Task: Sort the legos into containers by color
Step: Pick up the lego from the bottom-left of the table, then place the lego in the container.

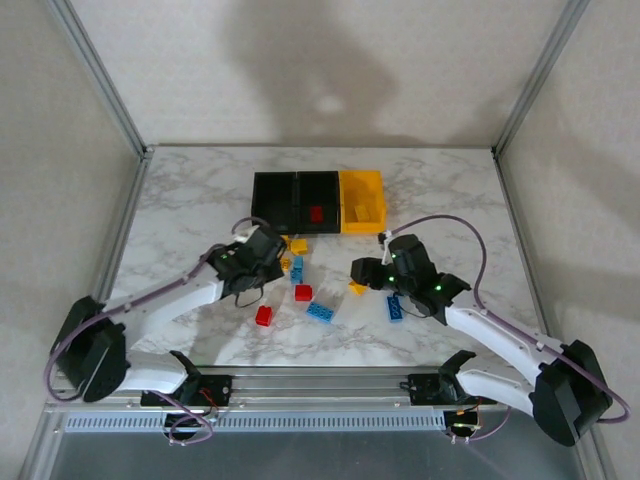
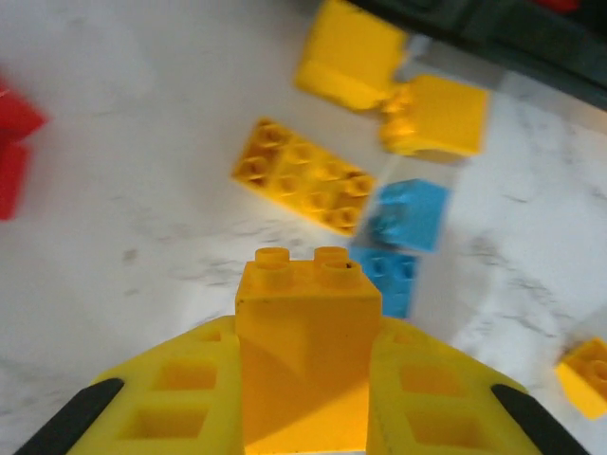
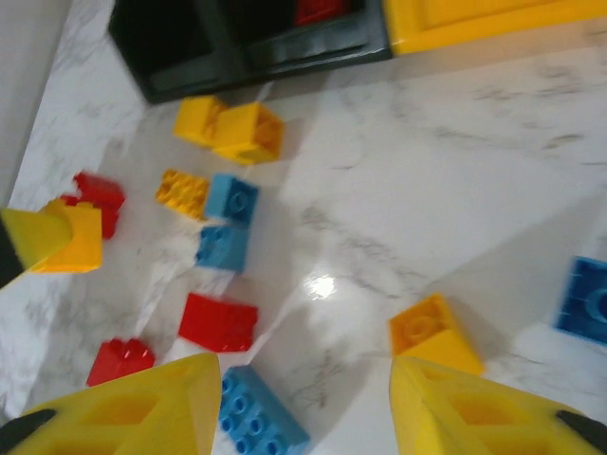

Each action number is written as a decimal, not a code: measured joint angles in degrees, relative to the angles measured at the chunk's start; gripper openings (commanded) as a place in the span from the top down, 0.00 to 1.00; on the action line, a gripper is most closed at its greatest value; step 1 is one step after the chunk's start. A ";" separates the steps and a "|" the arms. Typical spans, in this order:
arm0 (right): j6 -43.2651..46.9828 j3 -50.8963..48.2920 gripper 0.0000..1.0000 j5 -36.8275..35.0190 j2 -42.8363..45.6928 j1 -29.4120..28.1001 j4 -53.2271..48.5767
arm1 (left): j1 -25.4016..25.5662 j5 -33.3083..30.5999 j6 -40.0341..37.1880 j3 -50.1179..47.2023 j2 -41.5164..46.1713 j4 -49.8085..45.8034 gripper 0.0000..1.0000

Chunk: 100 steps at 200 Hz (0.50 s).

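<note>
My left gripper (image 2: 308, 332) is shut on a yellow lego (image 2: 305, 313), held studs forward a little above the marble table; it is over the left side of the pile (image 1: 272, 266). Ahead of it lie a flat yellow lego (image 2: 305, 176), two blue legos (image 2: 408, 216) and two more yellow ones (image 2: 432, 116). My right gripper (image 3: 303, 398) is open over bare table (image 1: 362, 272), with a yellow lego (image 3: 432, 334) beside its right finger and a blue lego (image 3: 256, 414) by its left finger. The containers stand in a row at the back: two black (image 1: 275, 200) (image 1: 318, 192) and one yellow (image 1: 362, 200).
A red lego (image 1: 317, 213) lies in the middle black bin. Loose red legos (image 1: 263, 316) (image 1: 303, 293) and blue ones (image 1: 320, 311) (image 1: 394, 307) are scattered between the arms. Metal frame posts (image 1: 120, 110) rise at the table's back corners.
</note>
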<state>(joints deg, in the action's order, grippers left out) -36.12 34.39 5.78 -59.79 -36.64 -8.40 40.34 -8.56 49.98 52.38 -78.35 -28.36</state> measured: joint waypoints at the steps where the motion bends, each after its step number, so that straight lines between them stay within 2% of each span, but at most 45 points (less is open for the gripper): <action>1: -0.07 -0.07 0.50 -0.07 0.07 0.13 -0.02 | 0.20 0.00 -0.11 0.50 -0.44 0.02 0.85; 43: -3.58 -4.09 0.50 -2.91 5.46 4.98 -3.06 | 4.22 0.42 -1.95 15.69 -14.49 2.73 0.85; 100: -7.28 -6.99 0.47 -4.83 14.27 6.10 -7.32 | 6.47 1.53 -3.85 35.82 -31.87 3.85 0.86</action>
<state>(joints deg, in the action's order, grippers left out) -43.40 27.40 0.95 -45.52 -30.55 -15.73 46.81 -7.03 46.13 88.20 -110.21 -24.51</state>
